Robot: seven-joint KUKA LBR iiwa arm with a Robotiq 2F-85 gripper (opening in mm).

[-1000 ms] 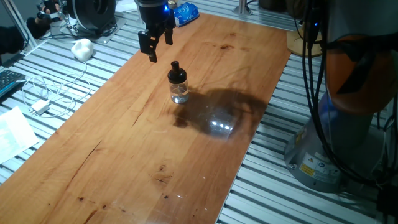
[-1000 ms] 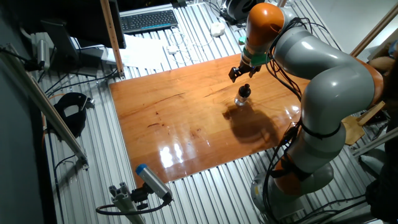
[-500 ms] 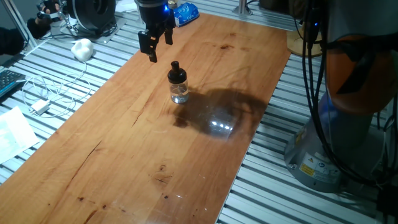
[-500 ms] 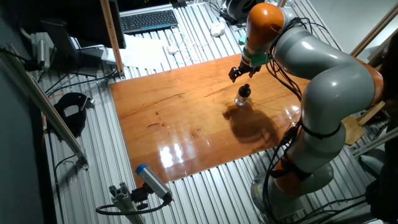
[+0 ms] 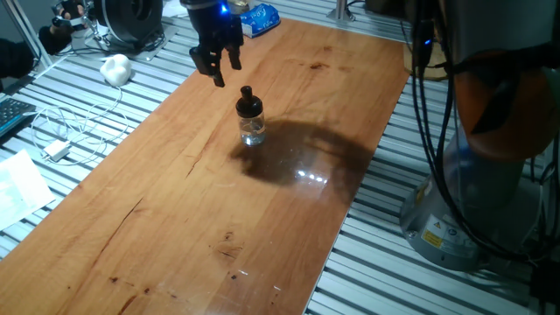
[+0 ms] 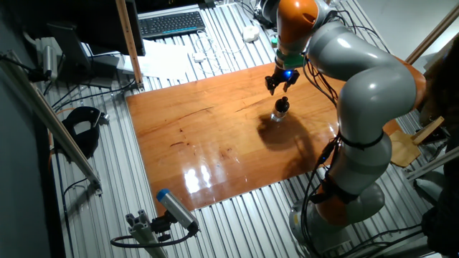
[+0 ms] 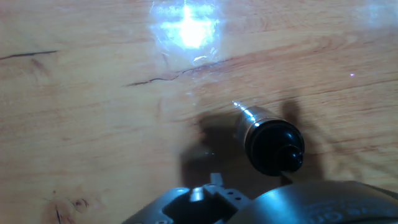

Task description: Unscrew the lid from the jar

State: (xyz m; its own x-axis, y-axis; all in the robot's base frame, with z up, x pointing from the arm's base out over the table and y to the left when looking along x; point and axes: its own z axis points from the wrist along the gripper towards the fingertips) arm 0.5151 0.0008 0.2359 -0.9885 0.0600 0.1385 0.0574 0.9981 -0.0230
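A small clear glass jar (image 5: 252, 131) stands upright on the wooden table (image 5: 175, 219), with its black knobbed lid (image 5: 248, 102) on top. My gripper (image 5: 220, 68) hangs above the table, up and to the left of the lid, apart from it, open and empty. In the other fixed view the gripper (image 6: 277, 84) hovers just above and behind the jar (image 6: 280, 112) and lid (image 6: 282, 104). In the hand view the lid (image 7: 274, 148) shows from above at lower right, the jar's glass (image 7: 249, 117) beside it. My fingertips are at the bottom edge of that view.
A white lump (image 5: 115, 68), cables (image 5: 61, 131) and a blue bag (image 5: 260, 17) lie off the table's far left edge. The robot base (image 5: 490, 175) stands at the right. A keyboard (image 6: 171, 24) and papers lie beyond the table in the other fixed view.
The arm has swung and the gripper has turned about its axis. The jar and lid have not moved.
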